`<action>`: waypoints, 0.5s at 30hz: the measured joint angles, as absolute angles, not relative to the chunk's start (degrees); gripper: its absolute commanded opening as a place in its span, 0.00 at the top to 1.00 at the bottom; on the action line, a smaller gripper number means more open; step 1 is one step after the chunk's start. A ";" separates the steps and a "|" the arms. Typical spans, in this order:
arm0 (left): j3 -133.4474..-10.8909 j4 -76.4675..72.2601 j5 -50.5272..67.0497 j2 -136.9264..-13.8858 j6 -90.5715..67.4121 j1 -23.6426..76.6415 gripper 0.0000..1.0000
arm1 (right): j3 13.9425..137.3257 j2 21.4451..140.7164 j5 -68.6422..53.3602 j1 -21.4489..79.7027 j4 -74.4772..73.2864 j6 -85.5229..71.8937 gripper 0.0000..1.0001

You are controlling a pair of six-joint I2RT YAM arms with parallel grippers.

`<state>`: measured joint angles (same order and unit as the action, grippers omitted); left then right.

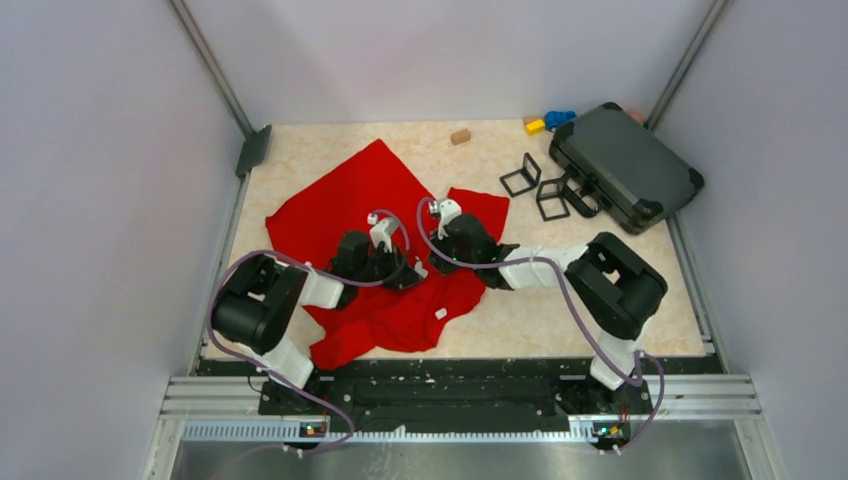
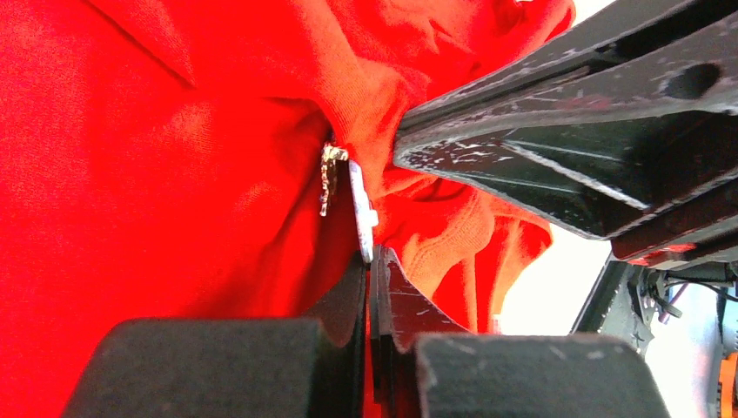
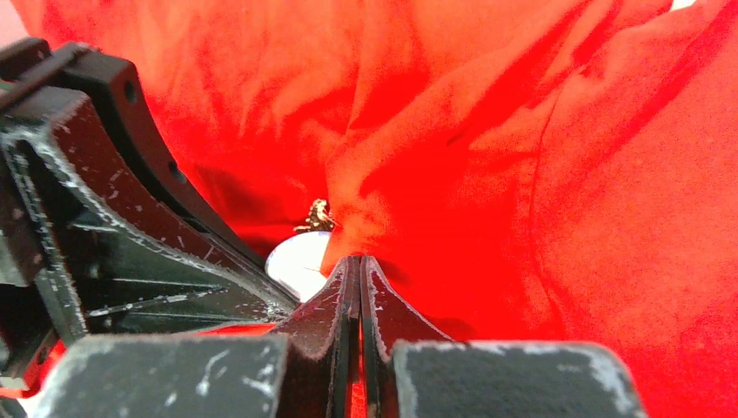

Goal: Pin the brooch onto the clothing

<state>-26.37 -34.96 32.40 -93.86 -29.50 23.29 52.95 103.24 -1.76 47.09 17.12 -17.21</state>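
The red clothing (image 1: 365, 205) lies spread and rumpled on the table, its small white tag (image 1: 440, 313) near the front. Both grippers meet over its middle. My left gripper (image 2: 370, 257) is shut on the rim of the brooch (image 2: 362, 213), a thin white disc seen edge-on with a gold clasp (image 2: 329, 174) against the fabric. My right gripper (image 3: 358, 259) is shut on a raised fold of the clothing (image 3: 487, 174), right beside the brooch (image 3: 296, 261). The right gripper's fingers (image 2: 566, 131) reach in from the upper right of the left wrist view.
A black case (image 1: 625, 165) lies at the back right with two black wire frames (image 1: 540, 190) beside it. A small wooden block (image 1: 460, 136) and yellow and blue blocks (image 1: 550, 122) sit at the far edge.
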 measured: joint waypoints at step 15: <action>-27.29 -14.52 24.69 -73.54 -28.25 23.35 0.18 | 52.60 87.20 0.86 44.66 6.28 -15.55 0.47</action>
